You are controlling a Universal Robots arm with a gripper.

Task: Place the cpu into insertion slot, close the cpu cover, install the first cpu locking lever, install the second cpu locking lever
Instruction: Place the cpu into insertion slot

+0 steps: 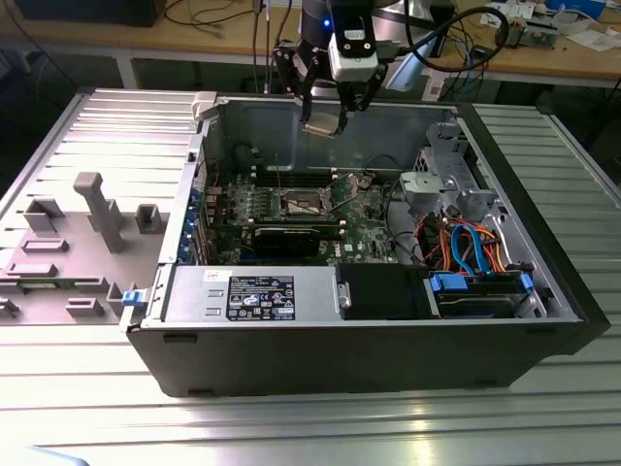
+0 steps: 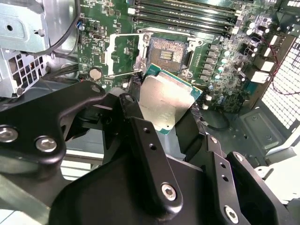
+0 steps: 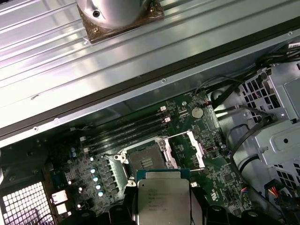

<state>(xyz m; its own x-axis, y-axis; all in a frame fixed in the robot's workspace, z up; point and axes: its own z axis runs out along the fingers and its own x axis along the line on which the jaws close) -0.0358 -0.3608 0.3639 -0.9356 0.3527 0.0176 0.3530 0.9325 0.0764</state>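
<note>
Second wrist view: clamps the cpu (image 2: 164, 101) by two edges in the gripper (image 2: 161, 112), held apart from the uncovered insertion slot (image 2: 165, 51). Hangs near the far wall of the computer case (image 1: 388, 340) in the exterior view, cpu cover (image 1: 346, 184) open on the exterior view's right of the slot.

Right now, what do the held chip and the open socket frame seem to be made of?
The cpu: apparently metal-topped, with a matte silver-grey sheen and a green board rim. The cpu cover: probably thin stamped metal, its silvery bars reflecting light.
</note>
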